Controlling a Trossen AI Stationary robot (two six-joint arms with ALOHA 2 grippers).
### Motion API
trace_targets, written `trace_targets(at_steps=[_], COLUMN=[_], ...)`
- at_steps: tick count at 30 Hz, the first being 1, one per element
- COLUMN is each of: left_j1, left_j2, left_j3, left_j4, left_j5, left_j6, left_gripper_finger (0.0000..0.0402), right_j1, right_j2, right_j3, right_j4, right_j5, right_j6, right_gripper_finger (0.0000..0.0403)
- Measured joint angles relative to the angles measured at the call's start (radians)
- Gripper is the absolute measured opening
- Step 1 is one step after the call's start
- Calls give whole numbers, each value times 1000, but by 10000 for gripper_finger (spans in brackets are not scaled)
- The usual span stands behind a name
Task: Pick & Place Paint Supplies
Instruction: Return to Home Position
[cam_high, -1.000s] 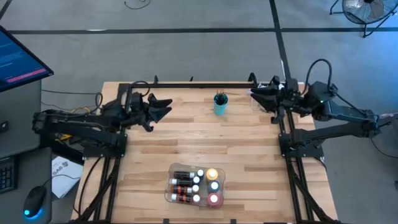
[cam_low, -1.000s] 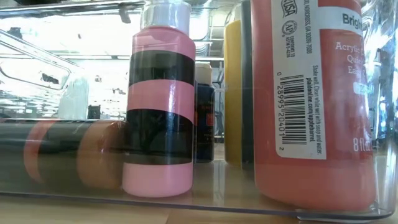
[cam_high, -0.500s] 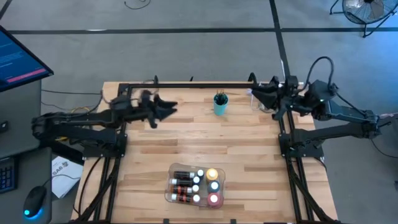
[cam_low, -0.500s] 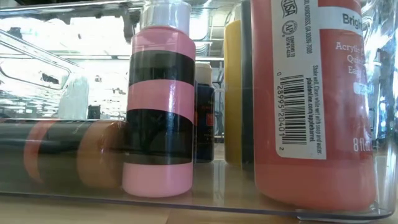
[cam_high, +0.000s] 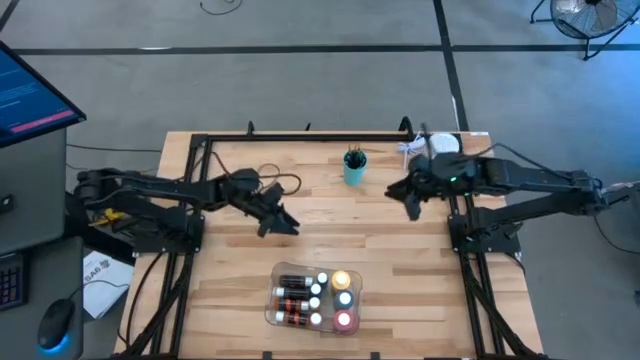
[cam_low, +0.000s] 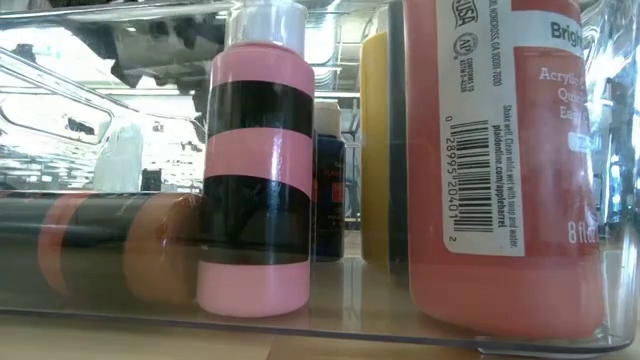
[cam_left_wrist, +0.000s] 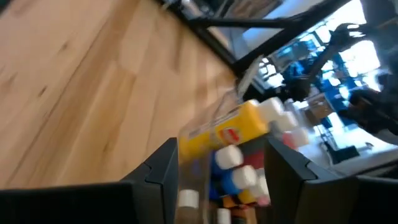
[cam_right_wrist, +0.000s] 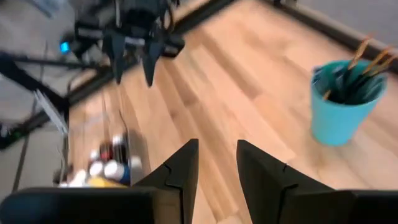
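Wood table (cam_high: 400, 260) under the overhead camera, both arms reaching in over it; my left claw (cam_high: 278, 224) hangs above the boards left of centre, between the teal cup (cam_high: 355, 170) and the clear tray (cam_high: 268, 302), its fingers partly open with nothing between them; my right claw (cam_high: 400, 198) hangs near the cup on its right side, fingers apart and holding nothing. The cup stands upright toward the far edge, well apart from the tray; the brushes (cam_right_wrist: 360, 62) stand in it, handles poking above the rim. The tray sits near the front edge of the table; the paint bottles (cam_high: 318, 292) are all inside it, white caps showing from above. At table height I see a pink bottle (cam_low: 255, 170) upright with two dark bands; a red bottle (cam_low: 500, 150) upright beside it, nearest the camera; a brown bottle (cam_low: 110, 245) lying on its side. Through the left wrist camera the yellow bottle (cam_left_wrist: 227, 134) shows in the tray too.
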Motion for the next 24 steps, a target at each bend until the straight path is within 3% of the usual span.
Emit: trace_targets(at_steps=[6, 12, 17, 19, 24], left_j1=[-67, -167, -243, -259, -291], left_j2=[118, 185, 194, 194, 194], left_j3=[0, -1, -1, -1, -2], left_j4=[-4, 14, 64, 64, 68], left_j5=[-87, -194, -300, -332, -370], left_j6=[-61, -156, -280, -365, -548], left_gripper_finger=[140, 140, 140, 140, 140], right_j1=[83, 188, 266, 274, 295], right_j2=[143, 213, 206, 205, 237], right_j3=[-37, -213, -369, -408, -429], right_j4=[76, 419, 621, 694, 655], right_j5=[2, 19, 180, 183, 136], right_j6=[-15, 22, 125, 207, 395], right_gripper_finger=[103, 103, 103, 103, 103])
